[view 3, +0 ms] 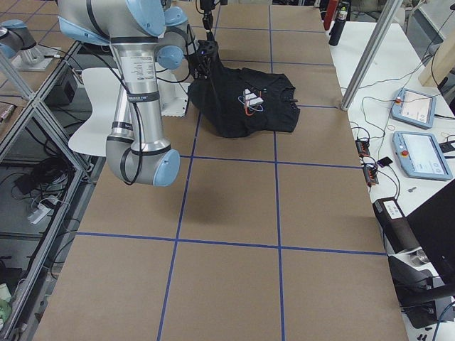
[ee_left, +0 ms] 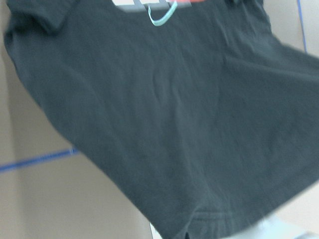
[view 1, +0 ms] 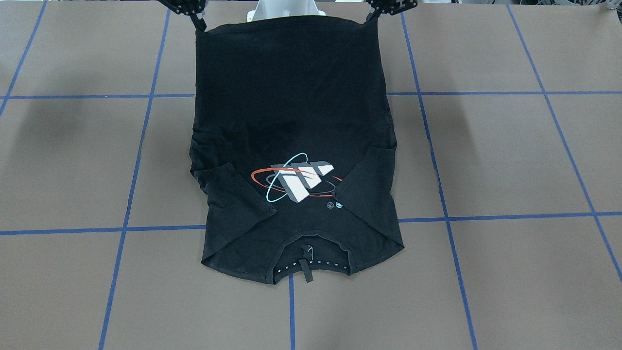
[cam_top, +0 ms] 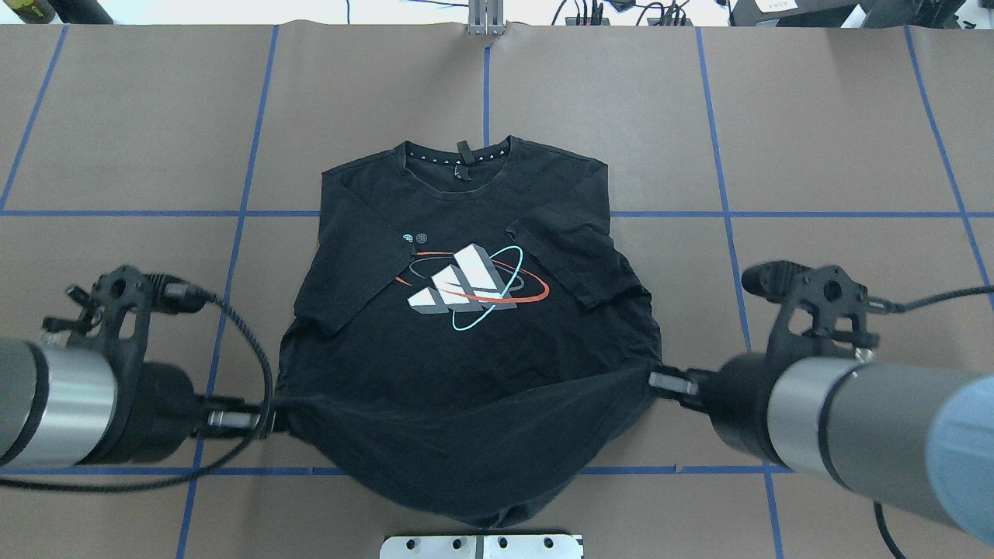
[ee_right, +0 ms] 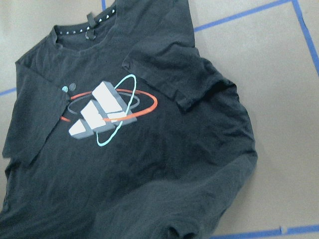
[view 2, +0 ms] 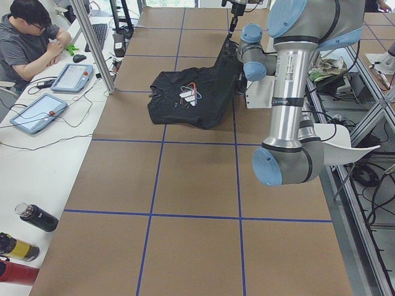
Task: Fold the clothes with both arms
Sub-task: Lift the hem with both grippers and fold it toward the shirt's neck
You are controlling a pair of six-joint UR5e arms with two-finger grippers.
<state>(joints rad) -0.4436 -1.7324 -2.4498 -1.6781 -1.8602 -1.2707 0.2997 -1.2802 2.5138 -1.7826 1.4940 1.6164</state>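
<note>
The black T-shirt [cam_top: 466, 365] lies print side up on the brown table, collar at the far side, both sleeves folded in over the chest. Its print of grey-white blocks with red and teal rings [cam_top: 466, 289] shows. My left gripper [cam_top: 268, 420] is shut on the hem's left corner. My right gripper [cam_top: 654, 380] is shut on the hem's right corner. Both hold the hem raised above the table, near the robot's base, with the cloth stretched between them. In the front-facing view the left gripper [view 1: 371, 18] and right gripper [view 1: 199, 25] pinch the lifted edge of the shirt [view 1: 291, 97].
The white pedestal [view 1: 286, 9] stands right behind the lifted hem. Blue tape lines [cam_top: 722, 194] grid the table. An operator [view 2: 28, 43] sits at a side bench with tablets [view 2: 73, 77]; bottles [view 2: 37, 217] lie at that bench's near end.
</note>
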